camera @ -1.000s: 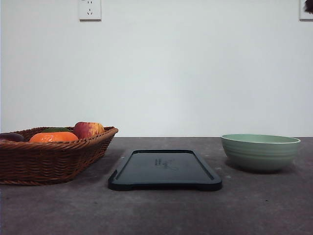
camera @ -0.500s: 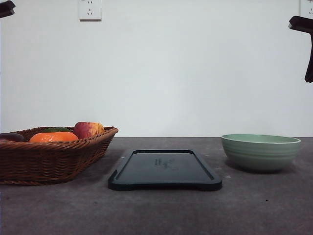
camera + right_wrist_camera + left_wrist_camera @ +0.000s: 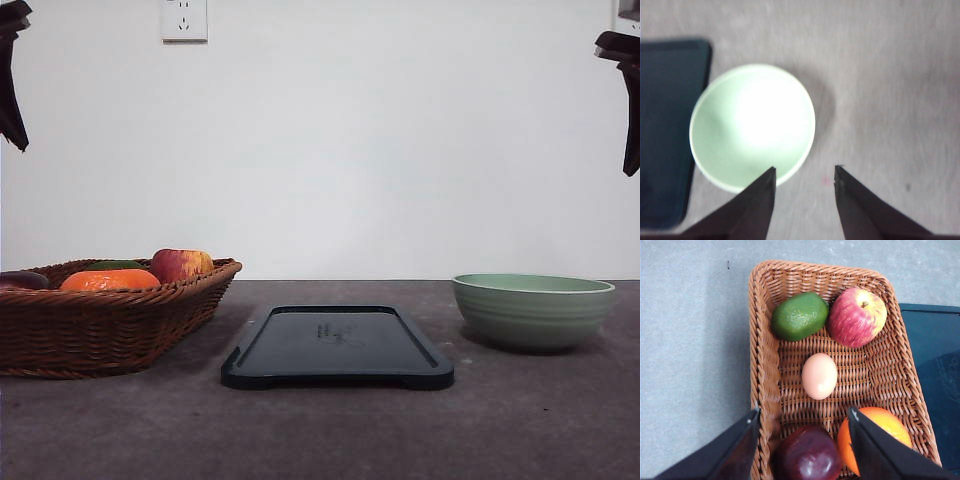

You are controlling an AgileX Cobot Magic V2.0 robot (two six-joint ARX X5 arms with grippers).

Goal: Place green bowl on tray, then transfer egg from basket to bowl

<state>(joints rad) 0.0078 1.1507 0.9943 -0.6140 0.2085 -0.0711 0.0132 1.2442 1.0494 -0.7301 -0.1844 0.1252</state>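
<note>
The green bowl (image 3: 532,310) stands empty on the table, right of the tray (image 3: 337,346), with a gap between them. The tray lies bare at the table's middle. The egg (image 3: 819,375) lies in the middle of the basket (image 3: 765,370), among fruit. My left gripper (image 3: 805,410) hovers open high above the basket, the egg just ahead of its fingertips. My right gripper (image 3: 805,168) hangs open above the table, with the bowl's (image 3: 752,125) rim just ahead of one of its fingers (image 3: 760,200). Dark fingers (image 3: 10,90) show at the front view's upper corners.
Around the egg in the basket (image 3: 110,320) lie a green avocado (image 3: 800,316), a red-yellow apple (image 3: 857,317), an orange (image 3: 875,435) and a dark red fruit (image 3: 807,455). A wall stands behind the table. Bare tabletop lies in front of the tray and right of the bowl.
Both grippers have come down into the front view's upper corners. The left finger dropped further and is now still. Bowl, tray and basket have not moved.
</note>
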